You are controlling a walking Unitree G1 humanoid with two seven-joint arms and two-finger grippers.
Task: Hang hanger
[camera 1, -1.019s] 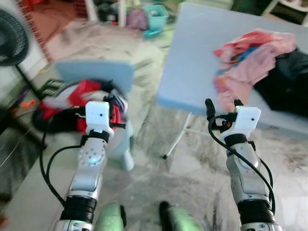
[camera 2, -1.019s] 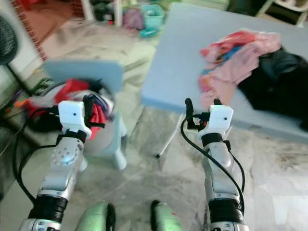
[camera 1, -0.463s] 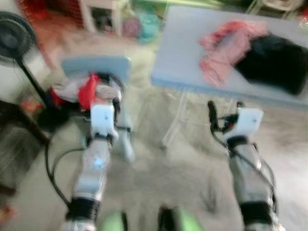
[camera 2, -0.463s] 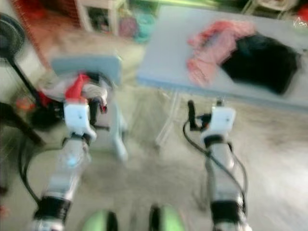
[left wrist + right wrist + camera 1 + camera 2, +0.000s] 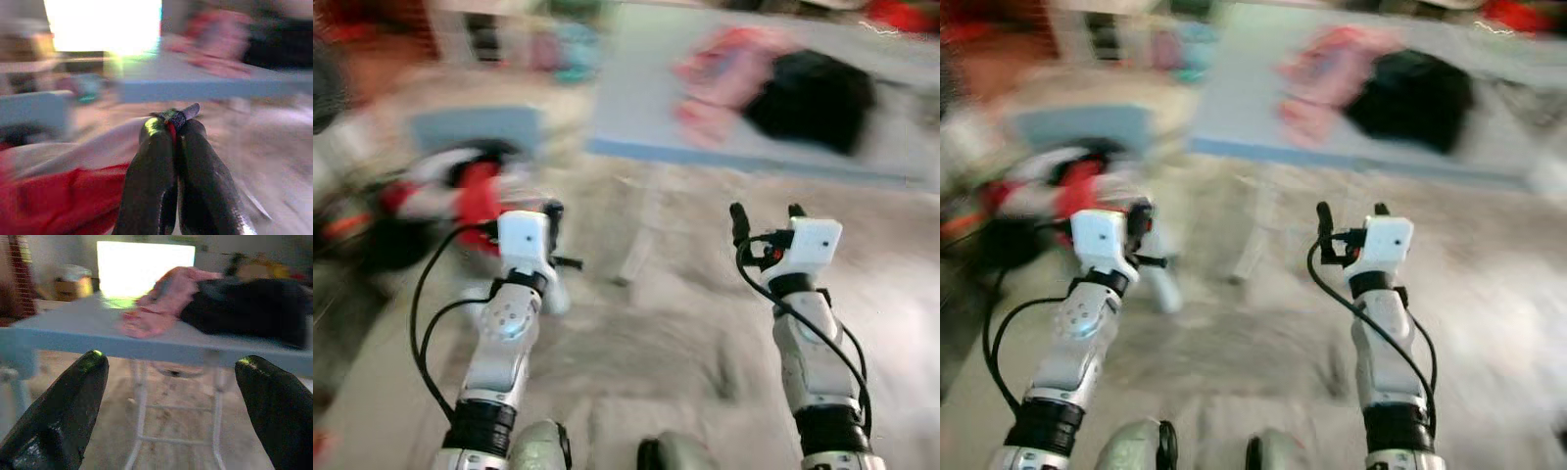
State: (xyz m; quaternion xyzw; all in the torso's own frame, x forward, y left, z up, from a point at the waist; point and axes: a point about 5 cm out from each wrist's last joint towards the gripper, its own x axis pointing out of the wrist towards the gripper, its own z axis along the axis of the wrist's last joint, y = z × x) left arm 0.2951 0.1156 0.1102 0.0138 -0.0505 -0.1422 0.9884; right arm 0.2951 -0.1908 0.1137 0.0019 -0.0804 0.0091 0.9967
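The head views are blurring heavily; detail is limited. The left gripper [image 5: 171,132] is sitting at about 9 o'clock in the head view, raised in front of the robot, its two black fingers [image 5: 149,186] pressing together on a thin piece at their tips. That piece appears to be part of a garment: a small dark-and-grey end with a red trace is poking out between the fingertips, and the rest of its shape cannot be made out. Red and white clothing [image 5: 54,196] is hanging just beside those fingers, and the same bundle [image 5: 470,191] is lying near a pale blue chair [image 5: 475,127] at 10 o'clock.

The right gripper [image 5: 171,372] is holding at about 3 o'clock, its fingers [image 5: 63,416] standing wide apart with nothing between them. Beyond it, a light blue table [image 5: 73,330] is standing at 12 to 1 o'clock, carrying a pink garment [image 5: 720,83] touching a black garment [image 5: 808,98]. The floor [image 5: 656,323] is showing pale marbled stone
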